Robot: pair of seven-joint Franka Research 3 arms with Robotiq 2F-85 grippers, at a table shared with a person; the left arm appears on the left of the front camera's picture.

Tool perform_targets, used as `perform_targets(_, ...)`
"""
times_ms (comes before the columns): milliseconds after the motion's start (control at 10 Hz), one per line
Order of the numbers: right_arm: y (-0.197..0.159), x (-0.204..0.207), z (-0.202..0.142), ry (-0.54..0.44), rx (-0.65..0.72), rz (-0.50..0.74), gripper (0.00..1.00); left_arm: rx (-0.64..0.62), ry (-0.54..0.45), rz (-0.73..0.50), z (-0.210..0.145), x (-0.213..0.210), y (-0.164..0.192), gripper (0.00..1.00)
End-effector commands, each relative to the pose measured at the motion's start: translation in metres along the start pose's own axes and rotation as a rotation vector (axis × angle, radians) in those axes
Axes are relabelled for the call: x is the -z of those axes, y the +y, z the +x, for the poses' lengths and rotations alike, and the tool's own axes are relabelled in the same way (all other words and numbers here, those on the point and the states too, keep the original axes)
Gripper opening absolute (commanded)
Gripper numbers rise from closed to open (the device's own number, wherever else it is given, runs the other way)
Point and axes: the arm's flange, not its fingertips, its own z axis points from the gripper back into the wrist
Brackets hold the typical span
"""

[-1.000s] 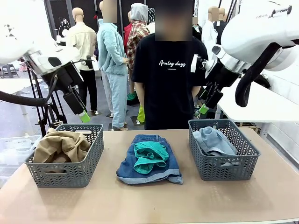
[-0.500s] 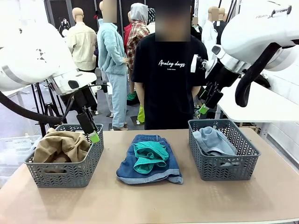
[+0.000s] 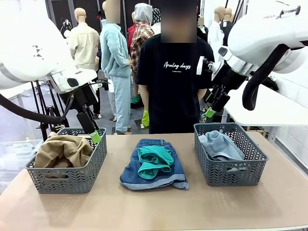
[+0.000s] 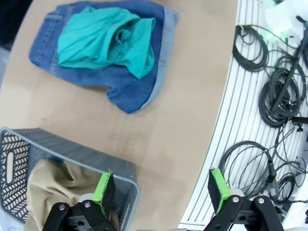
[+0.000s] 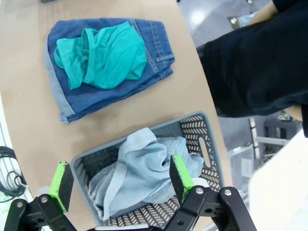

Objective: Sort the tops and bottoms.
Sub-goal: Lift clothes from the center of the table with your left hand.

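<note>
A teal green top (image 3: 154, 161) lies crumpled on dark blue denim shorts (image 3: 163, 179) at the table's middle. The tan top (image 3: 62, 150) fills the left grey basket (image 3: 67, 180), and the pale denim piece (image 3: 219, 144) lies in the right grey basket (image 3: 236, 175). My left gripper (image 3: 93, 134) hangs open just above the left basket's near right corner; its wrist view looks down on that corner (image 4: 62, 147), the tan top (image 4: 53, 192) and the teal top (image 4: 103, 38). My right gripper (image 3: 211, 109) is open, raised behind the right basket; below it lies the pale denim (image 5: 139, 173).
A person in a black printed T-shirt (image 3: 173, 82) stands at the far edge behind the shorts. Bare tabletop (image 3: 154, 207) runs along the near side. Cables (image 4: 269, 96) lie off the table's near edge.
My left arm has swung right and down to the left basket's near right corner. The right arm and the garments have not moved.
</note>
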Motion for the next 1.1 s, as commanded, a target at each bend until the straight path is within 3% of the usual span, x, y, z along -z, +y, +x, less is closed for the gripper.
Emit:
perform_targets(0, 0.001, 0.002, -0.001, 0.001, 0.009, 0.007, 1.0, 0.001, -0.009, 0.011, -0.001, -0.007, -0.001, 1.0)
perform_targets(500, 0.001, 0.002, -0.001, 0.001, 0.009, 0.007, 1.0, 0.232, 0.089, -0.044, 0.07, 0.079, 0.044, 1.0)
perform_targets(1000, 0.001, 0.002, -0.001, 0.001, 0.009, 0.007, 1.0, 0.426, -0.013, -0.039, 0.106, 0.142, 0.084, 1.0)
